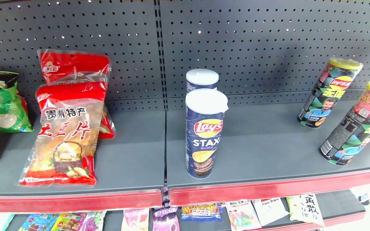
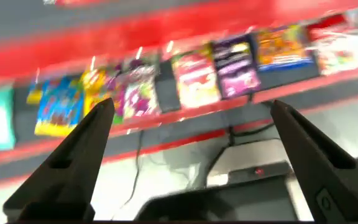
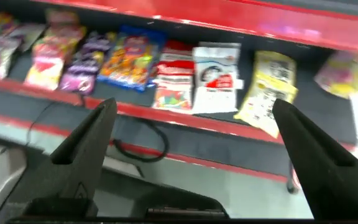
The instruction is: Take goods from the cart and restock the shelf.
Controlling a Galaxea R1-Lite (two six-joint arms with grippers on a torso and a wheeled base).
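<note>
Before the red-edged grey metal shelf (image 1: 268,187), I am holding left gripper (image 2: 192,104) and right gripper (image 3: 194,104) wide open, empty; centring before closing seems advisable.

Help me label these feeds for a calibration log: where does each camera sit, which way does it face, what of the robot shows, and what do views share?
Head view: on the head, facing forward and down at the upper shelf and its blue canister.
Left wrist view: on the left wrist, facing the lower shelf; the open left pincer frames it.
Right wrist view: on the right wrist, facing the lower shelf; the open right pincer frames it.
Shared: both wrist views show the lower shelf's purple packet.
</note>
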